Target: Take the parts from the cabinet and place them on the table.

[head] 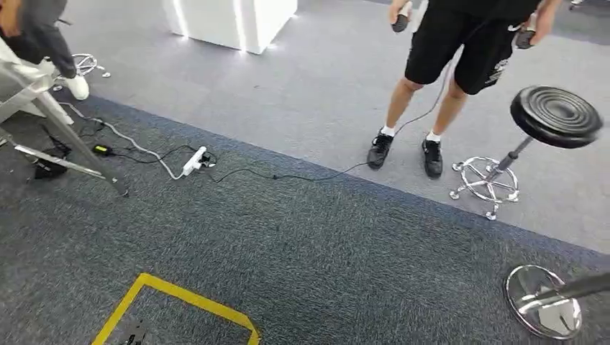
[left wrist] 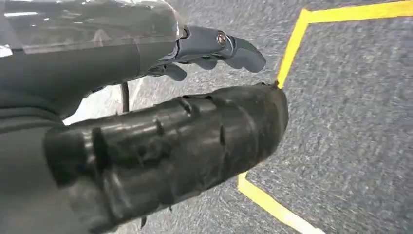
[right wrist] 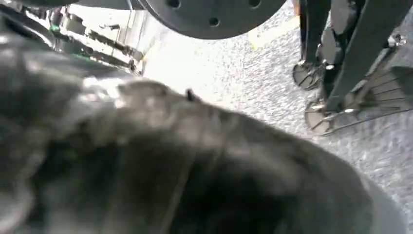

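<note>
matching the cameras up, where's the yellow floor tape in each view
head view: yellow floor tape, bottom left, an angled corner.
left wrist view: upper right, and again at the bottom.
right wrist view: a blurred yellowish strip near the top may be it; cannot tell.
shared landmark: the grey carpet.

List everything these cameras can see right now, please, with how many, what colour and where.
stool: one, black round seat, chrome base, far right on the carpet
second stool base: one, chrome disc, right bottom corner
power strip: one, white, on the carpet at left, black cable running from it
tape outline: one, yellow, on the dark carpet at the bottom
white block: one, lit, top centre
person: one, black shorts and black shoes, standing at top right, a dark object in each hand
second person: one, dark clothes, white shoe, top left
left hand: grey and black, holding nothing, above the yellow tape
right hand: dark, blurred, state unclear
</note>
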